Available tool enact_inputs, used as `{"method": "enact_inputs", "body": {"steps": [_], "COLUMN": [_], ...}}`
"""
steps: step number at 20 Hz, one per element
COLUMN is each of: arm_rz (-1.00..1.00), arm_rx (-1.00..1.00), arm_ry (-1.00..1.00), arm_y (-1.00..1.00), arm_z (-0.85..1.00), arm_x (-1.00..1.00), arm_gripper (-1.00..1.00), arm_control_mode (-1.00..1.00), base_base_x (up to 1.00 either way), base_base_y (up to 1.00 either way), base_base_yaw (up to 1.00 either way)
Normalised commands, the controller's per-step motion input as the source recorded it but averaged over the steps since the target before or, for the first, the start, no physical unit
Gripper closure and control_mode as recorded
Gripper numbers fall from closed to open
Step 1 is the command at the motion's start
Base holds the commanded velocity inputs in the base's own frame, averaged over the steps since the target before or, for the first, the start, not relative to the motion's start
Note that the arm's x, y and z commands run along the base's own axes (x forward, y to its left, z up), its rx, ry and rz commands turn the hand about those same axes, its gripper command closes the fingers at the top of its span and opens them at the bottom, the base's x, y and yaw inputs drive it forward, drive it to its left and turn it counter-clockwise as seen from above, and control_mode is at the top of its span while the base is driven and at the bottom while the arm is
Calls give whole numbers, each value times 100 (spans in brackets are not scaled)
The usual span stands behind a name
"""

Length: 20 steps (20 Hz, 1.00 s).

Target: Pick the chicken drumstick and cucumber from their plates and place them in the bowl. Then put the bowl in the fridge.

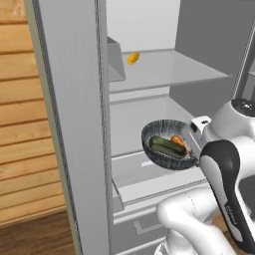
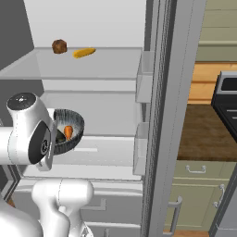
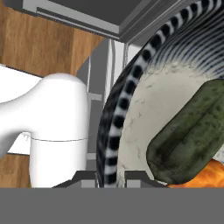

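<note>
My gripper is shut on the rim of the dark ribbed bowl, with one finger on each side of the rim. The bowl hangs tilted in front of the open fridge, level with its middle shelf. Inside the bowl lies the dark green cucumber, with the orange chicken drumstick beside it. The right base view shows the bowl partly behind my arm. In the hand view the cucumber lies over the drumstick. The plates are out of view.
The fridge's grey door stands open on the left, and the other door with its bins on the right. A yellow-orange lump and a brown ball sit on the upper shelf. Green cabinets and a stove lie further right.
</note>
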Motion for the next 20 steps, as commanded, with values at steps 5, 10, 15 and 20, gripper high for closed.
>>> {"method": "enact_inputs", "body": {"steps": [5,10,15,20], "arm_rz": [7,4,11,6], "arm_rx": [1,0,0,-1], "arm_ry": [-21,-5,-2,0], "arm_y": [2,0,1,18], "arm_z": [-17,-10,-13,-11], "arm_x": [90,96,50,72], "arm_gripper": [100,100,100,100], "arm_control_mode": [-100,-100,-100,-100], "base_base_x": [0,0,0,0], "base_base_y": [0,0,0,0], "base_base_yaw": [0,0,0,0]}}
